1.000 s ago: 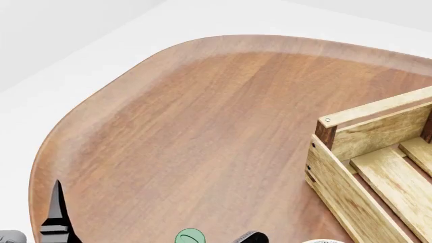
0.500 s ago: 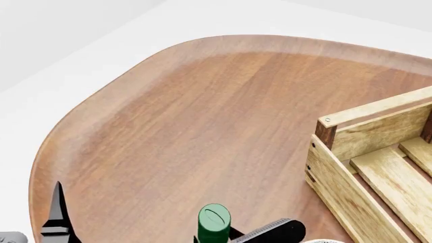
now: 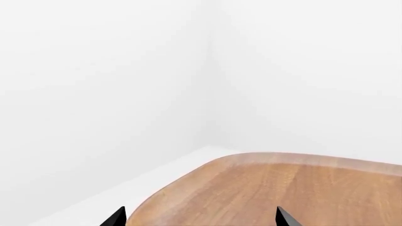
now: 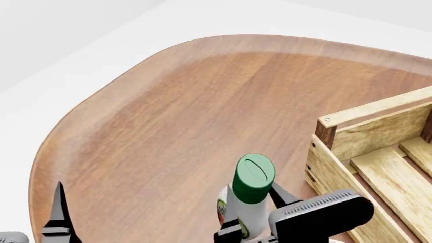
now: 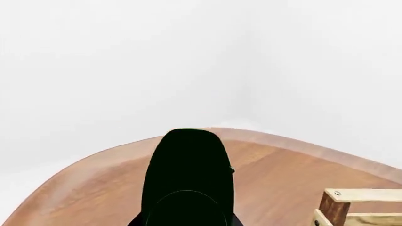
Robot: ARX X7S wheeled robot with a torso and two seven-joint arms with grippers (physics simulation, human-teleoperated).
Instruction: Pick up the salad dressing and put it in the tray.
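Holding: right gripper (image 4: 260,215) clamps the salad dressing (image 4: 248,200) just below its cap, one finger on each side of the bottle.
Salad dressing: upright with a slight tilt, dark-green cap (image 4: 254,178) uppermost, lifted clear of the desk (image 4: 182,116); in the head view it sits at 6 o'clock, just beside the tray's near corner.
Right wrist view: the bottle shows as a dark silhouette (image 5: 187,176) filling the lower middle.
Left gripper (image 3: 197,217): fingers spread wide, nothing between them, at 8 o'clock in the head view.
Tray (image 4: 351,152): at 4 o'clock, pale slats, dark corner post (image 4: 326,132).
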